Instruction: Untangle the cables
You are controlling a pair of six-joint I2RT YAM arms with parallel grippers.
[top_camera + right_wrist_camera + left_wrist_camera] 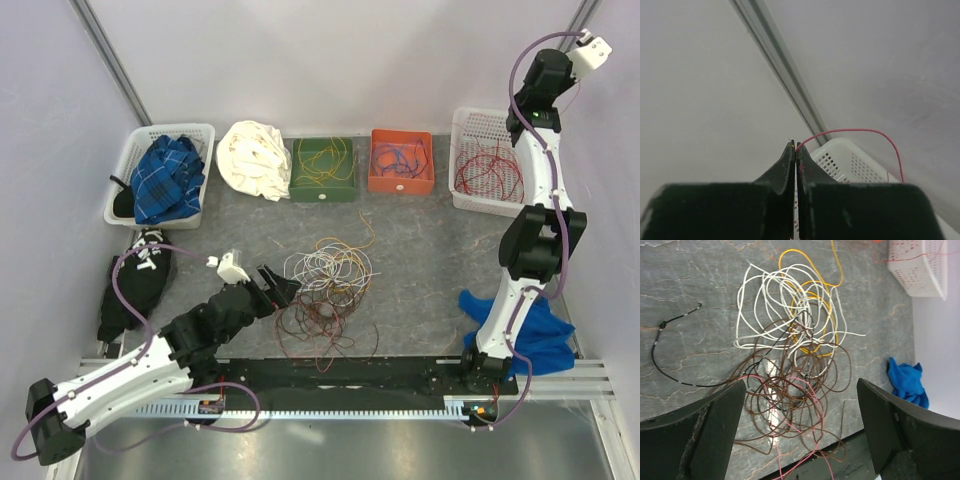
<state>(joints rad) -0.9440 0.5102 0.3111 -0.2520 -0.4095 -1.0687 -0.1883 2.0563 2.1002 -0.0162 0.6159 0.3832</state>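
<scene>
The cable tangle lies in the middle of the table. Its long axis runs near to far, with brown loops toward the arms and white and yellow ones beyond (a yellow tail points farther still). The left gripper hovers at its left edge, jaws spread wide and holding nothing. High above the white basket, the right gripper pinches a red cable that arcs down toward the basket.

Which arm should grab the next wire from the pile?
The left. The left tool is open just above the pile, while the right tool is raised near the white basket, shut on a red wire.
</scene>
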